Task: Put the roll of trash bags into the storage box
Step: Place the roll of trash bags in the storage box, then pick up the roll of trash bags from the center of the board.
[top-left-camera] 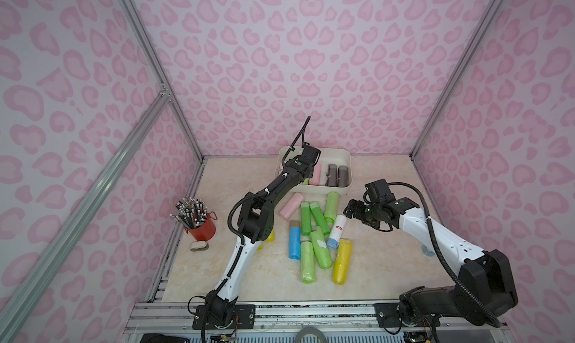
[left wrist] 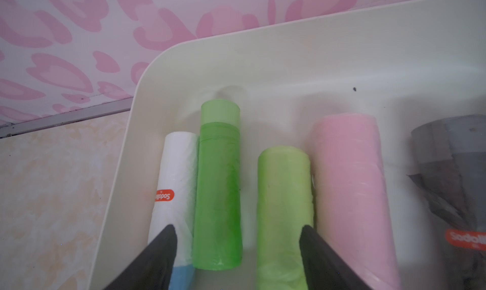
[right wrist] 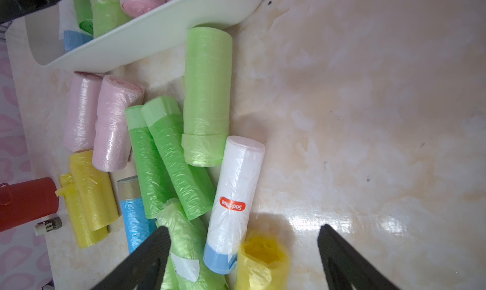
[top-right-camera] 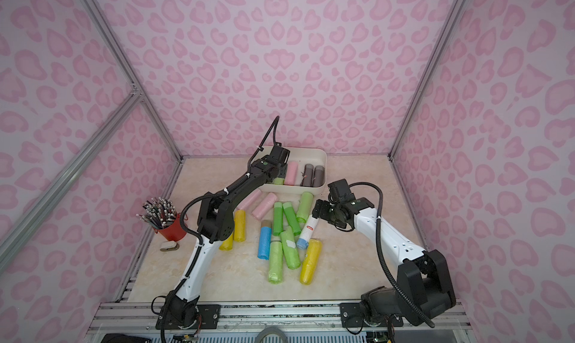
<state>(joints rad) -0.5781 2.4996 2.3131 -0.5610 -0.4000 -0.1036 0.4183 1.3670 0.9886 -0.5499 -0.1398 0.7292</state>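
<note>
While the left gripper (left wrist: 236, 227) and the right gripper (right wrist: 244, 227) are spread and empty, a pale green roll of trash bags (left wrist: 285, 209) is seen lying inside the shallow cream-white plastic storage box (left wrist: 289, 65), with many coloured rolls (top-left-camera: 320, 248) left on the beige tabletop (top-left-camera: 389, 263).

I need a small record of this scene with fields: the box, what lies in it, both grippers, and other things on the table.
box: cream storage box, at back of table
in box: white roll, green roll, light green roll, pink roll, two grey rolls, side by side
left gripper: open, above box, empty
right gripper: open, near loose rolls, empty
also on table: red cup of pencils
</note>
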